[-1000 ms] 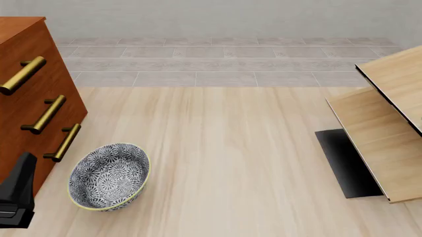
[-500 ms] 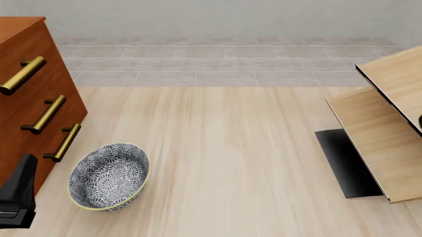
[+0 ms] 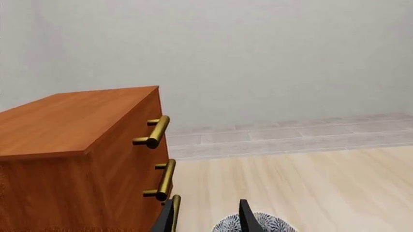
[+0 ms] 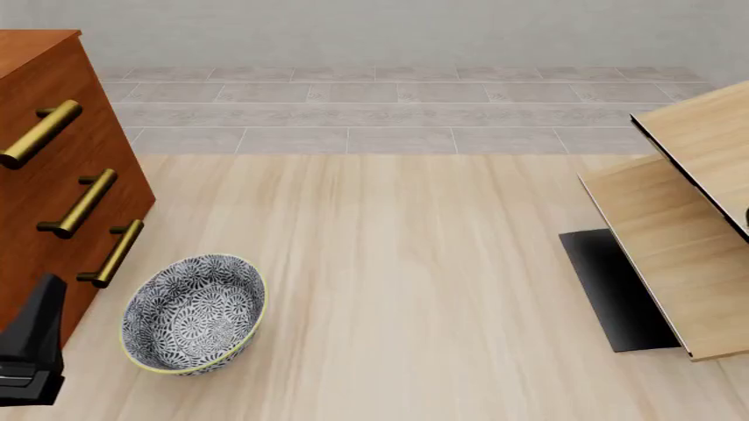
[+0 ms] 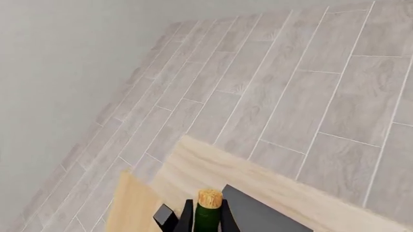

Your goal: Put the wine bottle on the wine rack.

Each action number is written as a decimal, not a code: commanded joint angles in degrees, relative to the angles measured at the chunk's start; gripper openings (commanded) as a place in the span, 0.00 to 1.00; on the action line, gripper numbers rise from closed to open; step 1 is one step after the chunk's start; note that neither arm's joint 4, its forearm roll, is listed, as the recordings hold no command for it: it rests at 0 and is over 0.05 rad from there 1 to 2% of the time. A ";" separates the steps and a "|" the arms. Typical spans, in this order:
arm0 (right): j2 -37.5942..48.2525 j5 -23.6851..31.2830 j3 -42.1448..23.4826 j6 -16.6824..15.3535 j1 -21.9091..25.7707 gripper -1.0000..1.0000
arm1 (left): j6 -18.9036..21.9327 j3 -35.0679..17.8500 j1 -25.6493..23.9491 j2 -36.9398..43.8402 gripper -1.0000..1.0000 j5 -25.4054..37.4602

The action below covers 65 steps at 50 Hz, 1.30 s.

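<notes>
In the right wrist view the wine bottle (image 5: 209,199) shows only its tan cap and dark green neck, with my right gripper (image 5: 206,222) shut on the neck. Neither the bottle nor that gripper can be made out in the front view. The wine rack (image 4: 685,254), slanted light-wood panels over a black base plate (image 4: 609,285), stands at the table's right edge. My left gripper (image 4: 30,346) hangs low at the front left beside the cabinet, and the left wrist view shows its fingers (image 3: 248,220) apart with nothing between them.
A reddish-brown drawer cabinet (image 4: 53,167) with brass handles fills the left side. A patterned bowl (image 4: 193,313) sits just right of the left gripper. Grey floor tiles (image 4: 398,114) lie beyond the table's far edge.
A small dark sliver has appeared at the right edge of the front view, beside the rack. The left gripper has hardly shifted.
</notes>
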 commanded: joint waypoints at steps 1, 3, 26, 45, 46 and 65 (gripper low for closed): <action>3.40 -0.52 5.50 0.24 1.54 0.00 | 0.04 0.45 0.18 0.00 1.00 -0.37; 3.75 -0.81 5.63 0.20 1.36 0.00 | 0.02 0.47 0.17 0.00 1.00 -0.35; 4.10 -1.42 6.02 0.45 0.97 0.00 | 0.23 0.48 0.40 0.00 1.00 -0.38; 2.11 -0.80 6.41 0.69 2.29 1.00 | 0.22 0.58 0.35 0.00 1.00 -0.48; 2.09 -0.72 6.31 0.73 2.25 1.00 | 0.22 0.58 0.32 0.00 1.00 -0.47; 0.85 0.68 5.42 1.34 3.11 1.00 | 0.03 0.29 0.45 0.00 1.00 -0.45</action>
